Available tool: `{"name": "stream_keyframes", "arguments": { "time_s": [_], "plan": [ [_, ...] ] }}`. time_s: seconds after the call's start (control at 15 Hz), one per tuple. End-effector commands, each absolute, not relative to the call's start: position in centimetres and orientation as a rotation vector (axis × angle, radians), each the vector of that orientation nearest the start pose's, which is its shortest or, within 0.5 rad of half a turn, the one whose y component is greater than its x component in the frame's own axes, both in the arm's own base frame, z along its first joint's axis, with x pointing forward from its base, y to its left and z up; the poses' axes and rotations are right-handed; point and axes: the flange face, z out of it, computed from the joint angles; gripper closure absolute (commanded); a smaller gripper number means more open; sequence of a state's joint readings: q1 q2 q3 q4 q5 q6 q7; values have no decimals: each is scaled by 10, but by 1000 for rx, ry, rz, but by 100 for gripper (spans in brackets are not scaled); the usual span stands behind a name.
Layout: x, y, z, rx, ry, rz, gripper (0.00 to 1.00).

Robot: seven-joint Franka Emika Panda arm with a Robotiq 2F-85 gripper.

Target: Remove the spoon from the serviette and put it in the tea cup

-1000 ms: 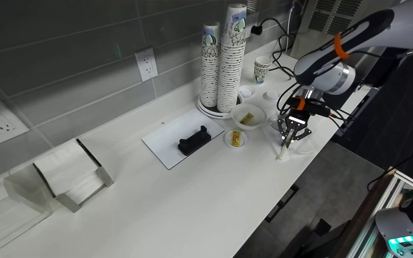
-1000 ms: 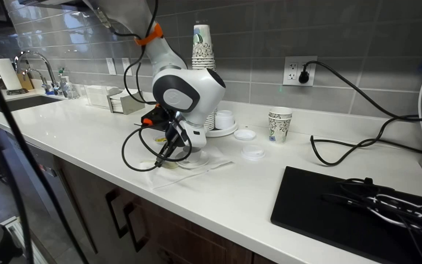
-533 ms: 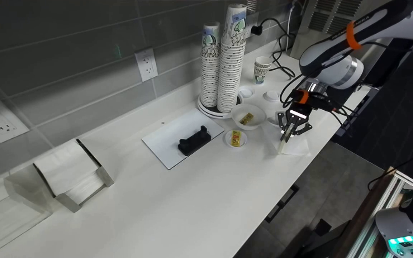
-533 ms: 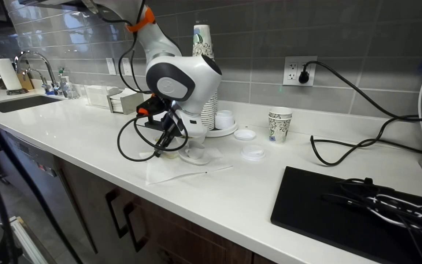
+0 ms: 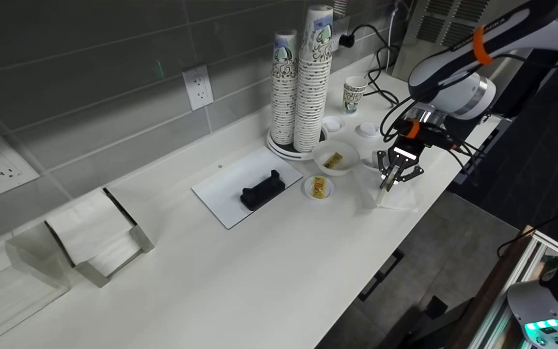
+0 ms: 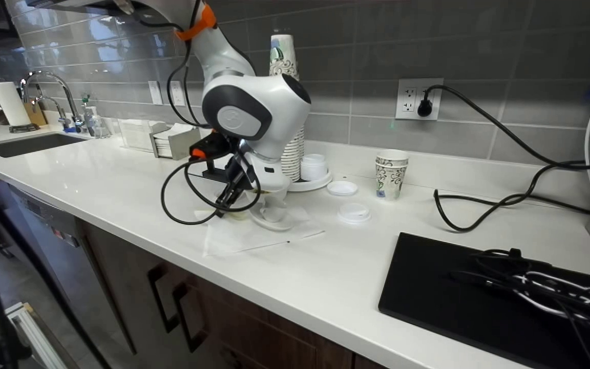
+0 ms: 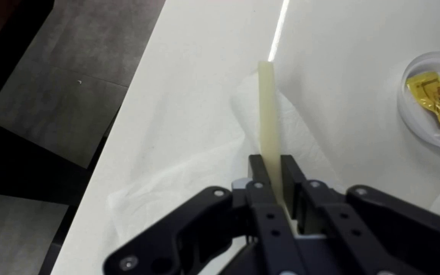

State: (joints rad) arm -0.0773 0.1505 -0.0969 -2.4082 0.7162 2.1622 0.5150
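Currently pincer [image 7: 272, 158] pinches spoon [image 7: 267, 109] over serviette [image 7: 199, 179] near bench [image 7: 201, 65] edge; bench runs toward napkin holder [image 5: 141, 238]. Sink [image 6: 31, 145] shows only in an exterior view; tea cup [image 6: 273, 212] partly hidden.

In an exterior view, my white-and-black jointed arm [image 5: 458, 65] slants in from two o'clock, its black two-fingered gripper [image 5: 386, 188] tilted down toward seven. In the wrist view, I have its slim black fingers [image 7: 258, 168] pointing to twelve, pinched nearly together.

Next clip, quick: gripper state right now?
Gripper: closed, holding the pale spoon.
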Motion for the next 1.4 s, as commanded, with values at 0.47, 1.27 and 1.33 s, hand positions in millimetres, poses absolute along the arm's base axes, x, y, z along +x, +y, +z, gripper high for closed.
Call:
{"name": "stream_keyframes", "arguments": {
  "time_s": [0.47, 1.27, 1.33],
  "plan": [
    [451, -61, 206, -2081, 1577, 704, 82],
    [452, -64, 196, -2087, 1595, 702, 78],
    [453, -65, 196, -2089, 1603, 689, 77]
  ]
}}
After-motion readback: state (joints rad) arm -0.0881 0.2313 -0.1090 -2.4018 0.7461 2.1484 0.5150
